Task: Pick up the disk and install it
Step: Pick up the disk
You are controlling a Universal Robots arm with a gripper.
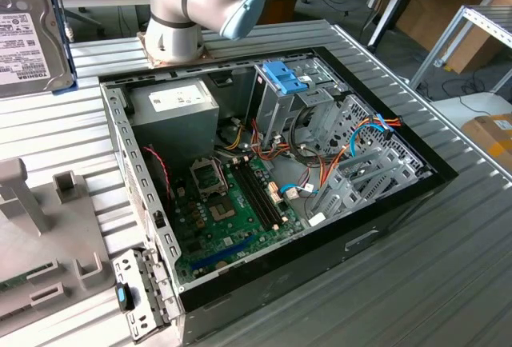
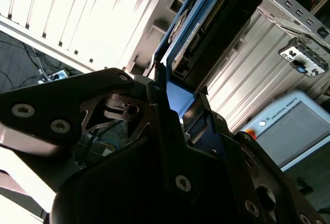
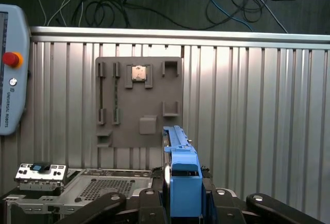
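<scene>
The disk (image 1: 28,31), a grey metal drive edged by a blue carrier frame, hangs in the air at the exterior view's upper left, above the ribbed table. In the first wrist view its blue carrier edge (image 3: 181,170) stands upright between the black fingers of my gripper (image 3: 183,195). From the second wrist view the disk (image 2: 206,28) runs lengthwise away from the gripper (image 2: 179,92). The gripper is shut on the disk. The open computer case (image 1: 432,175) lies in the middle of the table, with its metal drive cage (image 1: 320,111) near the far side.
A ribbed light-blue tab (image 1: 284,75) tops the drive cage. A grey fixture board (image 1: 48,235) lies beside the case at the exterior view's left. A small metal bracket with a blue latch (image 1: 132,295) lies at the case's near corner. A teach pendant (image 3: 10,69) rests on the table's edge.
</scene>
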